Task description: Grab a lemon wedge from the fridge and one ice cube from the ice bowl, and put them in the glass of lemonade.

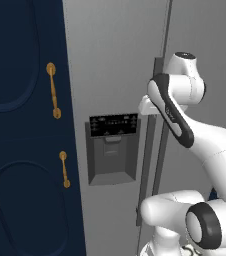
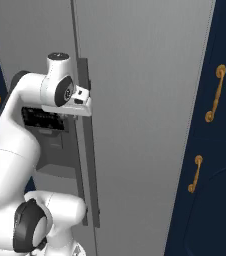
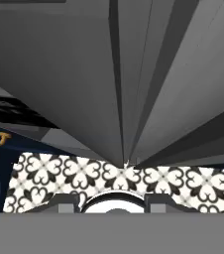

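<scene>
So the claw (image 2: 81, 101) is pushed right up against the fridge (image 1: 115, 60), at the top end of the long dark handles (image 2: 87, 165) that run down along the seam between the two steel doors; in the right base view the white hand block sits across the upper end of a handle, and in the left base view the same block (image 1: 149, 106) pokes out from behind the arm's dark-trimmed forearm, touching the handle strip. Can't honestly tell if the claw is clenched on the handle or just parked at it, since the fingers are hidden behind the hand in both base views, and the hand view just looks down the door faces to the patterned floor tiles (image 3: 59, 173) below; both doors look closed, seam tight.

Just below the claw and to its left is the black dispenser panel (image 1: 113, 125) with the grey recess (image 1: 112, 160) under it; further out on that side is a navy cabinet (image 1: 20, 150) with two brass handles (image 1: 53, 90), one above the other. On the claw's other side, past the right fridge door, there's another navy cabinet (image 2: 220, 165), again with brass pulls (image 2: 214, 94).
</scene>
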